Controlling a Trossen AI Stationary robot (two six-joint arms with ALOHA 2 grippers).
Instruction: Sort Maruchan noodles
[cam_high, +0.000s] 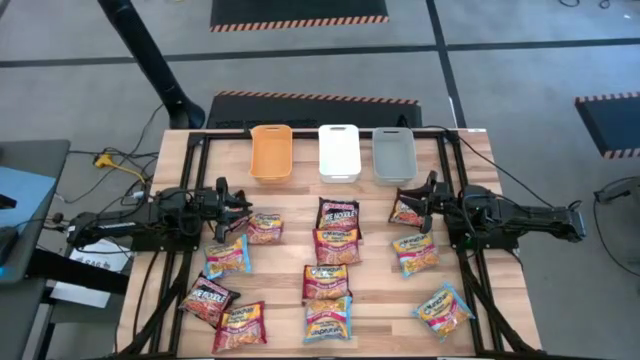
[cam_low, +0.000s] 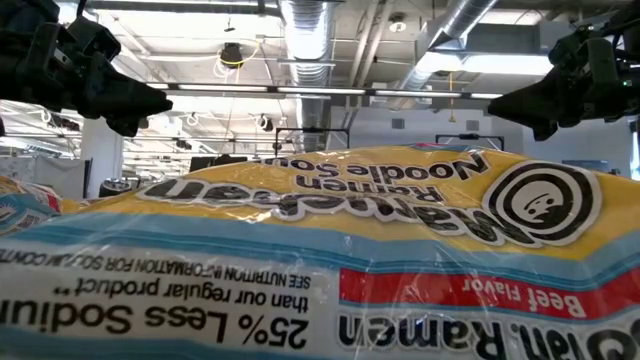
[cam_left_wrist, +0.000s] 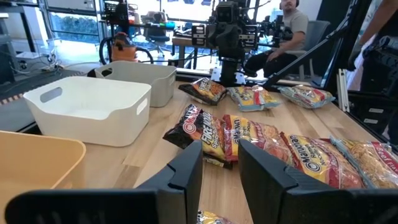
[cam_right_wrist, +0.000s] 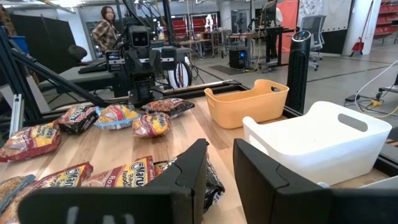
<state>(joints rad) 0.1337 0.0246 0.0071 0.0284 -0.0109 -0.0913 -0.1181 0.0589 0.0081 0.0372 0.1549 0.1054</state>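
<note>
We count about a dozen Maruchan noodles, flat crinkly square packets lying scattered on the table in front of the white bin. A dark maroon packet lies nearest that bin; orange-yellow, blue-pink and red ones spread beyond it and to both sides, some overlapping.

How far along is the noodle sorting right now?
Nothing looks sorted: the orange bin, white bin and grey bin show empty. The left gripper and right gripper hold nothing, jaws parted. All noodle packets remain on the table.
</note>
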